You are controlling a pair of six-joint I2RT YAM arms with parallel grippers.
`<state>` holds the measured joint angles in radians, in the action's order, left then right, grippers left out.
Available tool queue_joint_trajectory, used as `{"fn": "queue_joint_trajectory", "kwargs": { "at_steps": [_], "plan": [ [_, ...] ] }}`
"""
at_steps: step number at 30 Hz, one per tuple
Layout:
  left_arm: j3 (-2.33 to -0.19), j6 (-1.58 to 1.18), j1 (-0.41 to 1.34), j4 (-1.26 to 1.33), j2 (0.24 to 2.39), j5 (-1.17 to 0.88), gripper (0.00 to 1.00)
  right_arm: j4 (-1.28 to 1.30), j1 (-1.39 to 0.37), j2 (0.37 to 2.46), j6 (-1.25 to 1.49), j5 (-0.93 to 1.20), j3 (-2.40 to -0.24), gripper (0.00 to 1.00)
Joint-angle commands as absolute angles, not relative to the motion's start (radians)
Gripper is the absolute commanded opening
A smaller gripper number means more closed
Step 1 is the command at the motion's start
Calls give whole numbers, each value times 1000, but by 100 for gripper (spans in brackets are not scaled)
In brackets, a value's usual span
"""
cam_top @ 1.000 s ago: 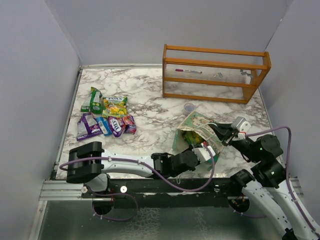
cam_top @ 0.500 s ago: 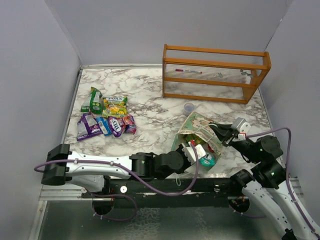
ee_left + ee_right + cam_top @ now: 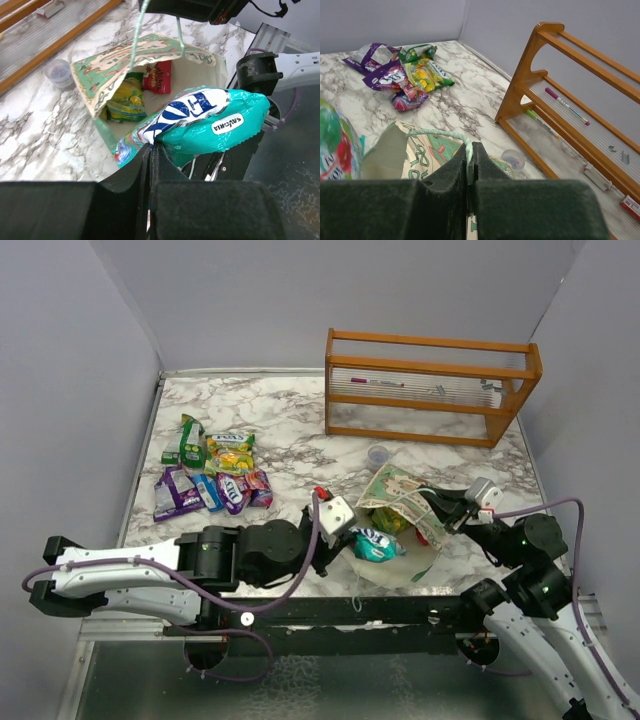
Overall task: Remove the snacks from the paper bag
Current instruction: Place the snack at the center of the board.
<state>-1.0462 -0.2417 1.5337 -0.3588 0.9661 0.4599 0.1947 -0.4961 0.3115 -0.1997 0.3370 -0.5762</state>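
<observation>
The mint-green paper bag [image 3: 398, 498] lies on its side near the table's front right, mouth toward the left arm. My right gripper [image 3: 437, 502] is shut on the bag's string handle [image 3: 440, 134] and holds the mouth up. My left gripper [image 3: 352, 530] is shut on a teal snack packet [image 3: 377, 544], held just outside the bag's mouth; it is in the middle of the left wrist view [image 3: 210, 122]. A yellow packet [image 3: 123, 99] and a red packet [image 3: 157, 76] lie inside the bag. Several packets [image 3: 212, 478] are piled at the table's left.
An orange wooden rack [image 3: 430, 388] stands at the back right with pens on its shelf. A small clear cup [image 3: 377, 454] sits between the rack and the bag. Grey walls close in the left, back and right sides.
My left gripper has pulled back out of the bag toward the left, bringing the teal packet with it. The right gripper has kept its hold on the handle.
</observation>
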Motion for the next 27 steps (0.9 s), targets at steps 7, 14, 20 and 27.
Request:
{"fn": "queue_joint_trajectory", "kwargs": {
  "at_steps": [7,14,20,27],
  "plan": [
    [-1250,-400,1539,-878,792,550,0,155,-497,282,-209,327,-563,2],
    [-1214,-808,1539,-1136,714,923,0,152,-497,283,-208,328,-561,2],
    [-1063,-1021,1538,-1143,815,956,0,152,-497,291,-207,335,-561,2],
    [-924,-1068,1451,-1049,866,886,0,152,-497,301,-207,343,-561,2]
  ]
}}
